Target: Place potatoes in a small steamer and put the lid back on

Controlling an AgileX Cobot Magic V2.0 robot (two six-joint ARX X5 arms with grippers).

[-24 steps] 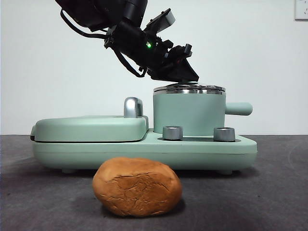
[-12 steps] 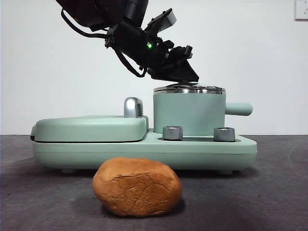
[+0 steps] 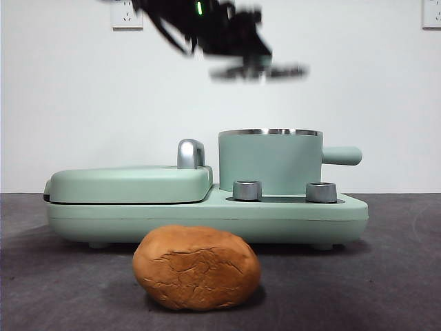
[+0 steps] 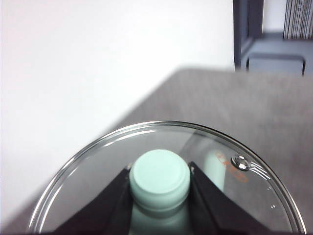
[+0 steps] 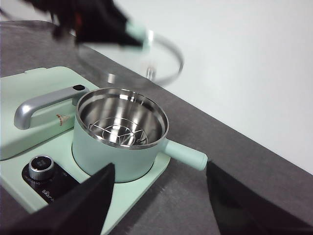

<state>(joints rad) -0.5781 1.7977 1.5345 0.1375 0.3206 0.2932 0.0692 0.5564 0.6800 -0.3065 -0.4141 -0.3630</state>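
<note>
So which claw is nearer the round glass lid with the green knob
Left. The left claw grips the round glass lid by its knob; the right claw hangs apart, beside the mint-green cylindrical pot.

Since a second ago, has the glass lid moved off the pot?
Yes. The lid has gone straight up: it sat on the pot rim, and now hangs well above it, its knob gripped by the left gripper.

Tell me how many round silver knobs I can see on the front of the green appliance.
2. One silver knob sits on the base below the small steamer at its left side; the other silver knob sits toward the handle side. None seems hidden.
</note>
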